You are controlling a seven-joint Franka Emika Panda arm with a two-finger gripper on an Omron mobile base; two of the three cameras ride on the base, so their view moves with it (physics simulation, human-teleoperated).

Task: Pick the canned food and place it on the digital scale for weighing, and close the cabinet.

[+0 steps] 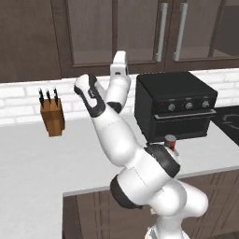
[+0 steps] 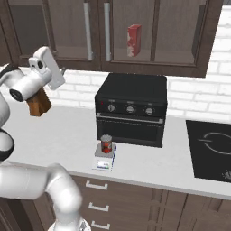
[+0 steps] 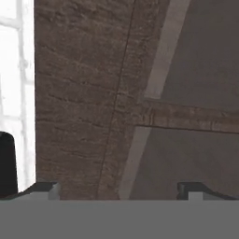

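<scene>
The canned food (image 2: pixel 106 144), a short red-labelled can with a silvery top, stands upright on the digital scale (image 2: pixel 104 161) in front of the oven. In the left base view the canned food (image 1: pixel 171 141) peeks out behind my arm. The cabinet (image 2: pixel 135 63) runs along the wall above, and its glass doors with grey bar handles (image 2: pixel 107 30) look flush with the frame. My gripper (image 1: pixel 120 58) is raised just below the cabinet (image 1: pixel 116 32), far left of the can. In the hand view the gripper (image 3: pixel 119 189) is open and empty, close to the cabinet's wood frame (image 3: pixel 79 93).
A black oven (image 2: pixel 131 106) sits on the white counter (image 2: pixel 67 131), with a black cooktop (image 2: pixel 212 149) to its right. A knife block (image 1: pixel 52 115) stands at the left by the brick wall. A red-and-white box (image 2: pixel 134 39) sits inside the cabinet.
</scene>
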